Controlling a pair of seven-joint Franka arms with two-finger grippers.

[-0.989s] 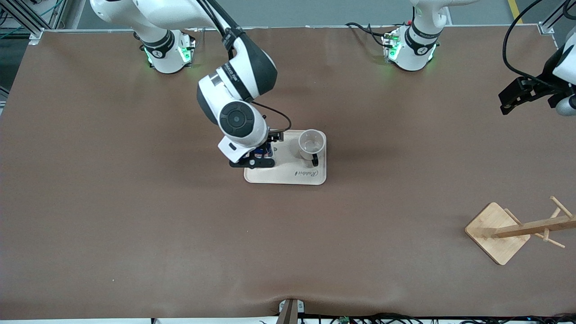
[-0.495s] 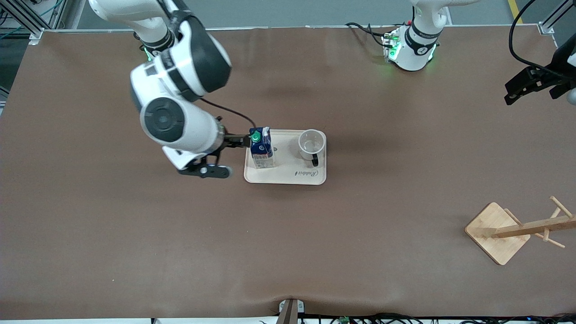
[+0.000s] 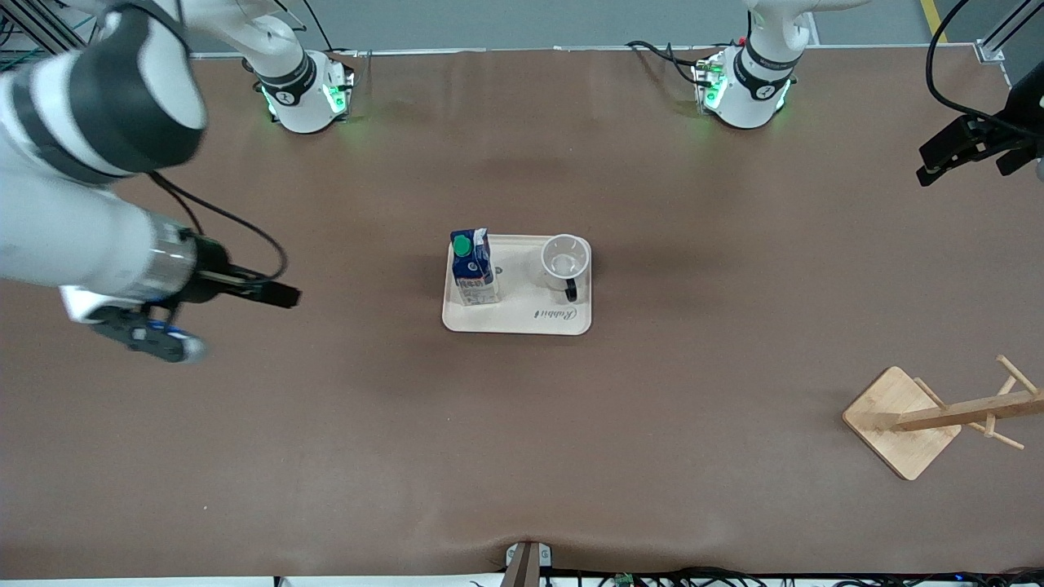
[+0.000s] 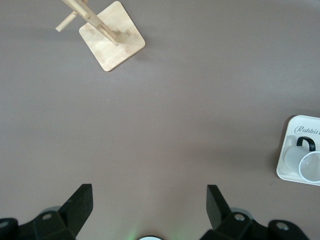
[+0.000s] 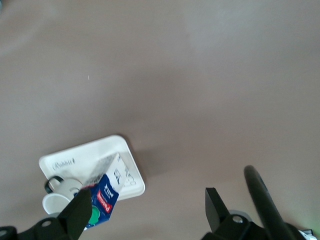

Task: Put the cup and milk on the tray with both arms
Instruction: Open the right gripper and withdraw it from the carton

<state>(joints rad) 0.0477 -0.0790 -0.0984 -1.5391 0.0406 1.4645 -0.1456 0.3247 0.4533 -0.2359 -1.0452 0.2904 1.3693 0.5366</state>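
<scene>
The cream tray (image 3: 522, 308) lies at the table's middle. The milk carton (image 3: 473, 269) stands upright on it at the end toward the right arm. The white cup (image 3: 565, 261) stands upright on its other end, with its black handle toward the front camera. My right gripper (image 3: 279, 294) is open and empty, up over bare table toward the right arm's end, well apart from the tray. Its wrist view (image 5: 147, 210) shows the milk (image 5: 103, 196), cup (image 5: 56, 201) and tray (image 5: 90, 155). My left gripper (image 3: 930, 171) is open and empty (image 4: 149, 200) over the left arm's end of the table, where that arm waits.
A wooden rack (image 3: 901, 420) with pegs stands toward the left arm's end, nearer the front camera; it shows in the left wrist view (image 4: 112, 42). That view also shows the tray (image 4: 291, 137) with the cup (image 4: 309, 167). A black cable hangs at the right wrist.
My right gripper has let go of the milk and drawn away from the tray toward the right arm's end. The milk now stands free on the tray. The left gripper has barely moved.
</scene>
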